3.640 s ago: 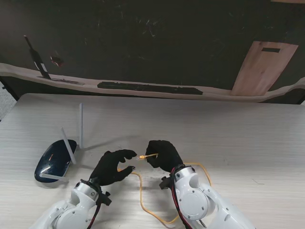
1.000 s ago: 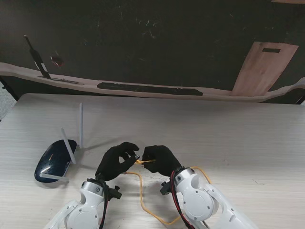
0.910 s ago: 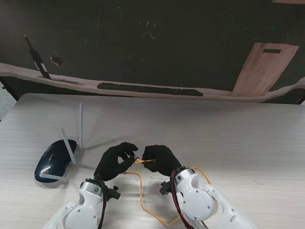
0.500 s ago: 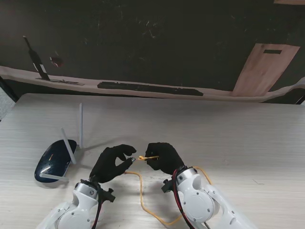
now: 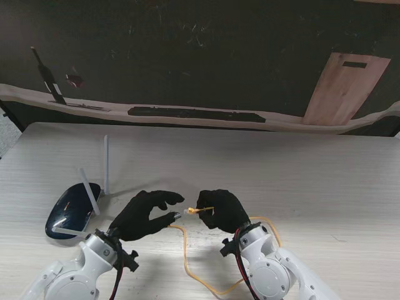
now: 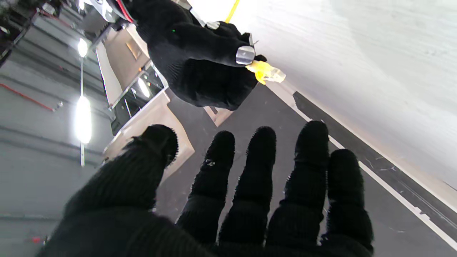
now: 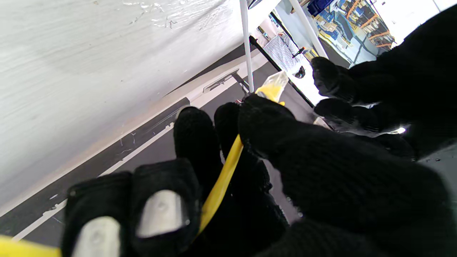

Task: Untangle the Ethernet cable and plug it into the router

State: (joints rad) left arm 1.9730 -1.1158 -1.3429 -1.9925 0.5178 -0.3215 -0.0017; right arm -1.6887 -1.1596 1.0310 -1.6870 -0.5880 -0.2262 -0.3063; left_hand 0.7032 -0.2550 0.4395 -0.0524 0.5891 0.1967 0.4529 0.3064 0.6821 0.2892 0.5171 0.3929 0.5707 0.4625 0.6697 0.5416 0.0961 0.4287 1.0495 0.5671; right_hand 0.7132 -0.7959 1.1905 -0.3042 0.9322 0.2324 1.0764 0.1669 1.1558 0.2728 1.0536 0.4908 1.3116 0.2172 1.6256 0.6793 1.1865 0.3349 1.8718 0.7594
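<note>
A yellow Ethernet cable (image 5: pixel 185 259) loops on the table in front of me. Its clear plug (image 5: pixel 192 210) is lifted and pinched in my right hand (image 5: pixel 222 210), pointing to the left. The right wrist view shows the cable (image 7: pixel 221 178) running between thumb and fingers, with the plug (image 7: pixel 272 86) sticking out past them. My left hand (image 5: pixel 146 215) hovers just left of the plug with fingers spread, holding nothing. In the left wrist view the spread fingers (image 6: pixel 262 167) face the right hand (image 6: pixel 200 60) and the plug (image 6: pixel 267 72). The dark blue router (image 5: pixel 70 210) lies at the far left.
Three white antennas stick out of the router; the tallest antenna (image 5: pixel 106 164) stands upright on its right side. A wooden board (image 5: pixel 342 89) leans beyond the table's far edge at the right. A long dark strip (image 5: pixel 197 115) lies on the ledge behind the table.
A second ago my left fingertips met the plug at my right hand. The left hand has since risen and drawn back slightly to the left; the right hand shifted slightly right, still holding the plug.
</note>
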